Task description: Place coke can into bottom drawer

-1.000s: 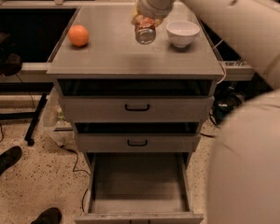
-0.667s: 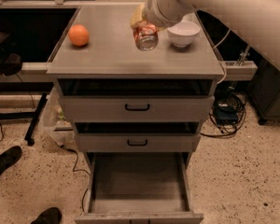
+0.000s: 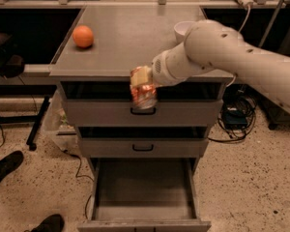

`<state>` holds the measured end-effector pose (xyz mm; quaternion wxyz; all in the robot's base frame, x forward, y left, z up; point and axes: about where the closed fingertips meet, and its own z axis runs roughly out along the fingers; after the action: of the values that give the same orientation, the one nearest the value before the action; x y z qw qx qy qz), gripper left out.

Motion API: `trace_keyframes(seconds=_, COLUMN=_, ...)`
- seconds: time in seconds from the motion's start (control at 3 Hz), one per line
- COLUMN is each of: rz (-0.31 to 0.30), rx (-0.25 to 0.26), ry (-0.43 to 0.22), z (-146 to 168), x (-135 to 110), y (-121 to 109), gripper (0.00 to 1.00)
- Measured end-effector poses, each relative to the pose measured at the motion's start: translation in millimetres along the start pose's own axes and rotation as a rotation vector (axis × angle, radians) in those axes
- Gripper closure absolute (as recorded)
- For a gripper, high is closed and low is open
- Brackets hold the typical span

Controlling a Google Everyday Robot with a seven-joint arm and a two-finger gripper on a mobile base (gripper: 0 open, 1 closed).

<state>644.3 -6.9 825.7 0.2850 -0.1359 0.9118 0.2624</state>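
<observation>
- Small red-and-white aluminium coke can (image 3: 145, 96): held just past the front edge of the grey worktop (image 3: 135, 37), apparently for lowering.
- Pale two-finger gripper (image 3: 141, 79): clamped on the can's upper end.
- Deep grey metal bottom drawer (image 3: 142, 187): pulled open below, to receive it.
- Round orange fruit (image 3: 82, 36): set near the left edge.

Speckled floor (image 3: 251, 187), dim light

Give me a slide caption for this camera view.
Hand holds the coke can in front of the top drawer, with the bottom drawer open below.
</observation>
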Motion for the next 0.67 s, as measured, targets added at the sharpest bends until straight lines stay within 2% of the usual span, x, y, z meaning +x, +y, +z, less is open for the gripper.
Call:
trace_keyframes(seconds=0.33, rz=-0.089, rx=-0.095, ry=0.112, z=45.7, x=59.2, y=2.4, gripper=1.00)
trace_keyframes(seconds=0.67, rz=-0.089, rx=-0.095, ry=0.112, z=45.7, x=59.2, y=2.5, gripper=1.00)
